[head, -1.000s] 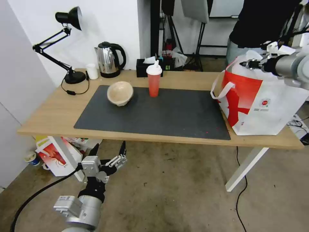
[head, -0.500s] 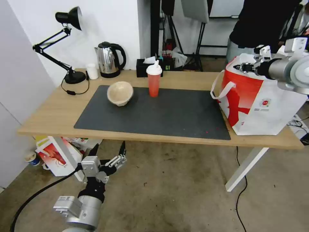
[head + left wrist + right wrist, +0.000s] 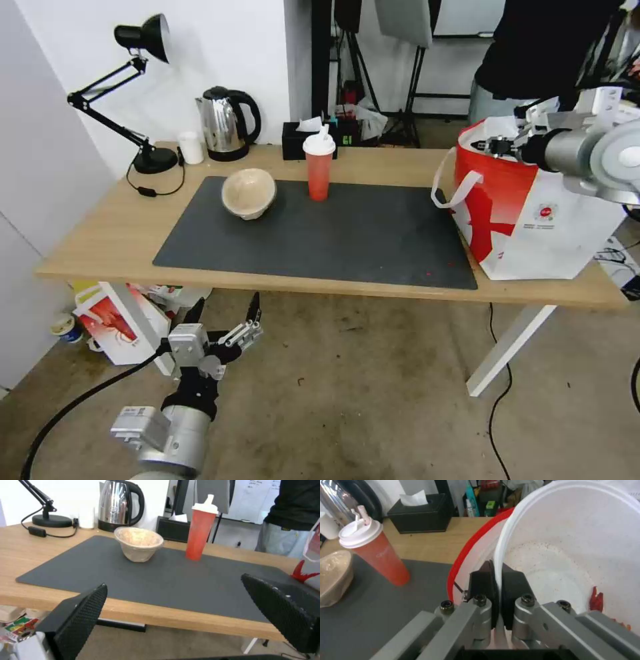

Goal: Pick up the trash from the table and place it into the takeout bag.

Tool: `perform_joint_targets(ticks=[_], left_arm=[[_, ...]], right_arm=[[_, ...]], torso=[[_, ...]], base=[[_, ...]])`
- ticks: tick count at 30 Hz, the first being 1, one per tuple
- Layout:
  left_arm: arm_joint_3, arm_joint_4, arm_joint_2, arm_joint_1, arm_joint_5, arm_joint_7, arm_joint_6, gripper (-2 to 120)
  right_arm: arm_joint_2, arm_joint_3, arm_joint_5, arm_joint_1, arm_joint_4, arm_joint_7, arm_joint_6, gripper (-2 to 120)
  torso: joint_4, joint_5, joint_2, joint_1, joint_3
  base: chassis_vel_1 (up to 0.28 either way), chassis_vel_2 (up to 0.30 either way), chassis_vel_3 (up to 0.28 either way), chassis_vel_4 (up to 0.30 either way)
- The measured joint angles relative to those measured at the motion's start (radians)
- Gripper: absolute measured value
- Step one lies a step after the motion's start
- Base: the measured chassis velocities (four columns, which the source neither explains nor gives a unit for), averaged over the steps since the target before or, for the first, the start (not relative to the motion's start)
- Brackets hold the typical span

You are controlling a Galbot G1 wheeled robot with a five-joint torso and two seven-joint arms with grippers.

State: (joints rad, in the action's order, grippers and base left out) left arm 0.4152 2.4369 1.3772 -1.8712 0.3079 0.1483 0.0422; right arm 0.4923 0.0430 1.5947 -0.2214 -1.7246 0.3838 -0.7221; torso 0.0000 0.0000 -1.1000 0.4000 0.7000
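Note:
My right gripper (image 3: 497, 580) is shut on the rim of the wide white bowl (image 3: 573, 542), which has red scraps inside. It holds the bowl at the open top of the takeout bag (image 3: 553, 220), at the right end of the table (image 3: 113, 233). The bag's red rim (image 3: 466, 552) lies just beside the fingers. From the head view, the right gripper (image 3: 490, 145) is at the bag's top left edge. The red cup (image 3: 319, 170) and the beige paper bowl (image 3: 249, 192) stand at the back of the dark mat (image 3: 347, 233). My left gripper (image 3: 227, 313) is held open in front of the table's front edge.
A black desk lamp (image 3: 143, 100), a steel kettle (image 3: 227, 123), a small white cup (image 3: 191, 147) and a black tissue box (image 3: 307, 139) line the table's back edge. A red-and-white carton (image 3: 117, 323) lies on the floor under the table. A person (image 3: 533, 53) stands behind the bag.
My right gripper has moved left and a little down with the white bowl. The bag's top has shifted left with it. The left arm has not moved.

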Motion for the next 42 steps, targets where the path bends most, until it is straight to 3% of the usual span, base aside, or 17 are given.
perform_joint_targets(ticks=[26, 37, 39, 42], left_arm=[[-0.003, -0.016, 0.001, 0.009, -0.002, 0.0, -0.002, 100], [-0.004, -0.016, 0.0, 0.008, -0.001, 0.0, -0.002, 100], [-0.005, -0.016, 0.0, 0.008, -0.001, 0.0, -0.002, 100], [-0.007, -0.006, 0.002, 0.002, 0.0, 0.001, -0.002, 100]], right_arm=[[0.031, 0.03, 0.036, 0.038, 0.018, 0.037, 0.0, 0], [0.013, 0.03, -0.025, 0.035, 0.018, 0.039, 0.0, 40], [0.01, 0.029, -0.027, 0.033, 0.017, 0.039, 0.0, 41], [-0.002, 0.027, -0.036, 0.029, 0.008, 0.042, 0.0, 59]], torso=[[0.0001, 0.0001, 0.0, 0.0, 0.0], [0.0, 0.0, 0.0, 0.0, 0.0], [0.0001, -0.0001, 0.0, 0.0, 0.0], [0.0001, 0.0, 0.0, 0.0, 0.0]], base=[[0.0, 0.0, 0.0, 0.0], [0.0, 0.0, 0.0, 0.0], [0.0, 0.0, 0.0, 0.0], [0.0, 0.0, 0.0, 0.0]])
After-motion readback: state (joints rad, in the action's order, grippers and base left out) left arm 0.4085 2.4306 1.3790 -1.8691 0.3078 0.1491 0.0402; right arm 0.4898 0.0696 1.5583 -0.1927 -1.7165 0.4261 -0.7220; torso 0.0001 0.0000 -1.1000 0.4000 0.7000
